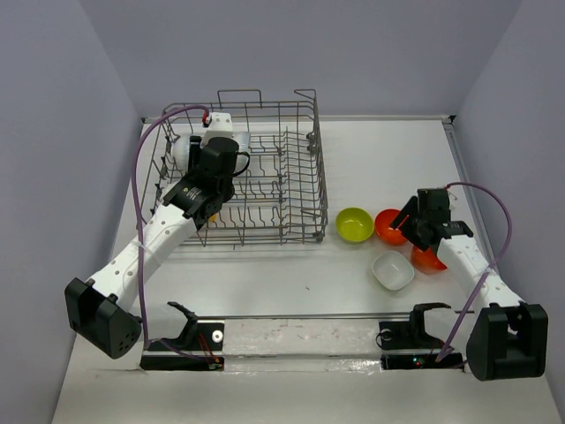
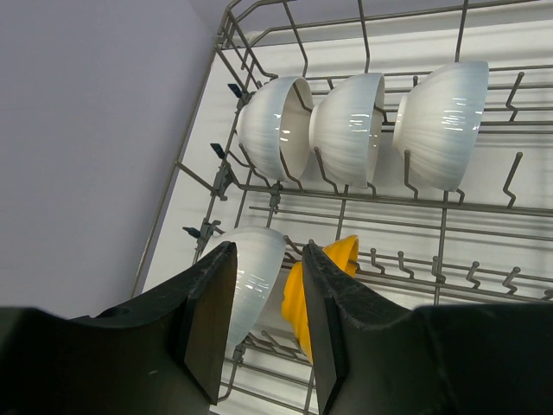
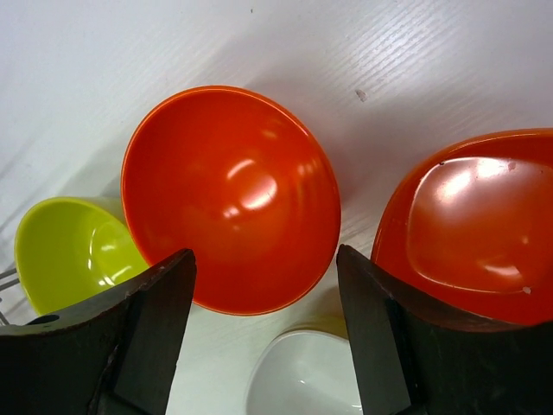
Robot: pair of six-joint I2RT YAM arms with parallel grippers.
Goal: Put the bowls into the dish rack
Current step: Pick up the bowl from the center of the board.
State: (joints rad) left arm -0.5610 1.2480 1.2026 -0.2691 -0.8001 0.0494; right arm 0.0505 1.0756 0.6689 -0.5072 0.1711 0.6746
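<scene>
Pincer on my right arm (image 3: pixel 263 264) hangs wide and empty over a red-orange bowl (image 3: pixel 229 194) on the table (image 3: pixel 104 69). Close around it sit a second red-orange bowl (image 3: pixel 471 225), a lime green bowl (image 3: pixel 69 246) and a white squarish bowl (image 3: pixel 302 376). I judge this the pick step. Next I must lower and close on the rim. Over in the dish rack (image 1: pixel 305 177), my left pincer (image 2: pixel 263 320) stands half open, gripping nothing, above racked white bowls (image 2: pixel 350 125).

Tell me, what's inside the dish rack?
Four white bowls and one yellow bowl stand on edge inside. The left arm hides part of the dish rack from above.
</scene>
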